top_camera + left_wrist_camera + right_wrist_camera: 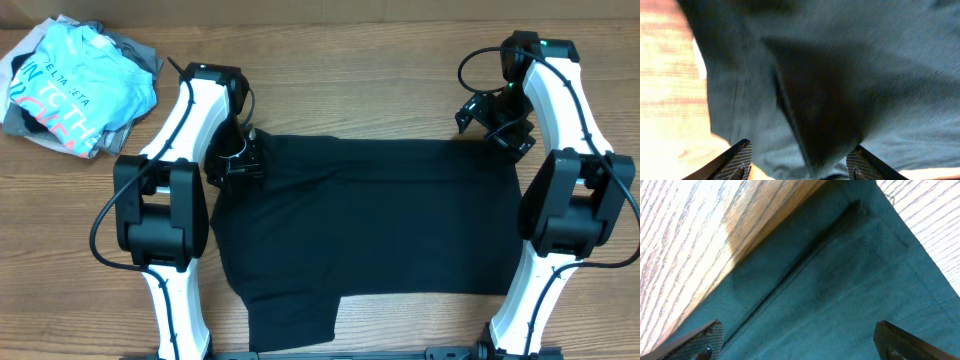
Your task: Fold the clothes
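A black garment [365, 215] lies spread flat across the middle of the table, with a sleeve or flap hanging toward the front edge. My left gripper [240, 160] is open over its far left corner; in the left wrist view the fingers [797, 167] straddle a raised fold of the cloth [830, 100]. My right gripper [497, 128] is open just above the far right corner; in the right wrist view the fingers [800, 340] spread wide over the hemmed edge [840, 295].
A pile of clothes with a light blue printed T-shirt [75, 85] on top lies at the far left corner of the wooden table [350, 90]. Black cables loop near both arms.
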Tool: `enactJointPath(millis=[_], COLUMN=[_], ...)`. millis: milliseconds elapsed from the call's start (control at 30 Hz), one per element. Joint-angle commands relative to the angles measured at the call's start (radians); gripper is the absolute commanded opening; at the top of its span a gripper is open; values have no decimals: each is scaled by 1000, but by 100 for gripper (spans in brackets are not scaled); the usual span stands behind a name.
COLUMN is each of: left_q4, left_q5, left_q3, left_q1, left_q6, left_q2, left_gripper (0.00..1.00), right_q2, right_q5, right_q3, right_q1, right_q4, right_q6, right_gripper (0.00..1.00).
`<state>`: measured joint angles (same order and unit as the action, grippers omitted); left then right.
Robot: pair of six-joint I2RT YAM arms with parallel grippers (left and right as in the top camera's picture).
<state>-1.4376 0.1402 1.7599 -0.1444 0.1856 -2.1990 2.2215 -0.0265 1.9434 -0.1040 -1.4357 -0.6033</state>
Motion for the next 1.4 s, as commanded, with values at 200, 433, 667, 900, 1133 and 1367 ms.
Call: enactJointPath(millis=[200,433,667,900,1133,1367], left_q4=[66,123,190,179,170,144], left_q5=[19,13,-48,-123,-130,-16], left_q3=[-116,-128,-128,-126,-126,-79], left_q1=[-46,-51,-51,-51,-51,-50], left_q6=[-28,-25,-26,-24,-14,-63], left_q2=[15,15,15,15,15,55], left_gripper=[64,63,63,59,58,54], right_q2=[-30,-30,-30,-30,-30,-30], right_q5=[-2,-2,-2,-2,-2,-2], right_q3=[0,0,0,0,0,0], right_q1=[-1,-1,-1,-1,-1,-1], right_q4=[7,7,7,14,18,18], right_q6=[6,6,6,6,6,6], right_gripper=[100,100,100,100,100,100])
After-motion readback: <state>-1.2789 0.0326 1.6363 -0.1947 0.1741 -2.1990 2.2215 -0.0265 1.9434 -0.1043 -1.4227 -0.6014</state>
